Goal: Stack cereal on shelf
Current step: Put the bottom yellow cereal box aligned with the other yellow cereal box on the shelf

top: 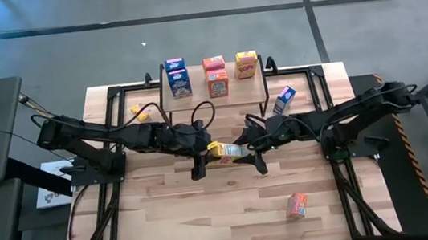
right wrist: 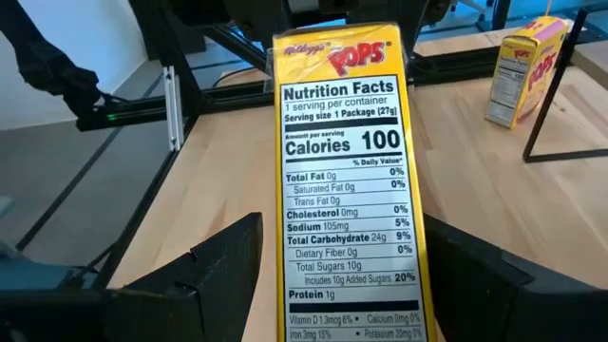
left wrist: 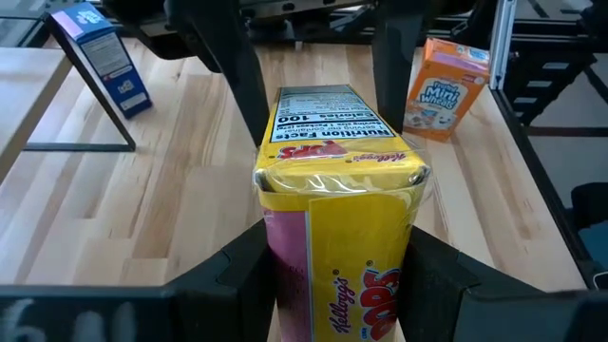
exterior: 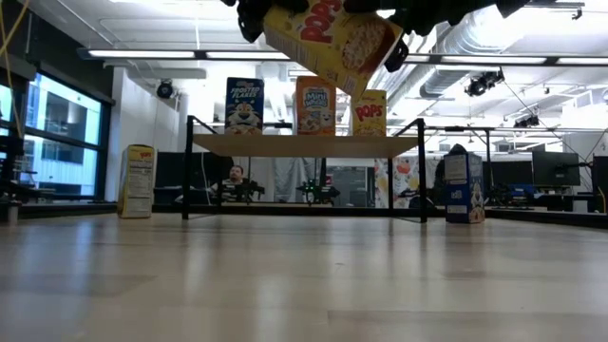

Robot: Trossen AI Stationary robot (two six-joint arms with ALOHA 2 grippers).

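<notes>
Wood table (top: 208,209) in office; left end effector (top: 200,167) gripping yellow cereal box, right end effector (top: 258,162) closing on it

Worktop (top: 208,209): light wood planks, butcher-block joints, smooth, satin sheen with soft reflections in low view.
Shelf (exterior: 304,144): pale wood plank top, matt; thin dark metal legs.
Yellow cereal box (right wrist: 347,180): printed cardboard, glossy, glare on creased end flap.
Orange cereal box (left wrist: 445,87), blue cereal box (left wrist: 103,57): printed cardboard, slight sheen.
Left end effector (left wrist: 337,275) fingers (left wrist: 237,275): dark, matt, plastic-looking.
Floor (top: 69,56): grey, smooth, concrete-like.
</notes>
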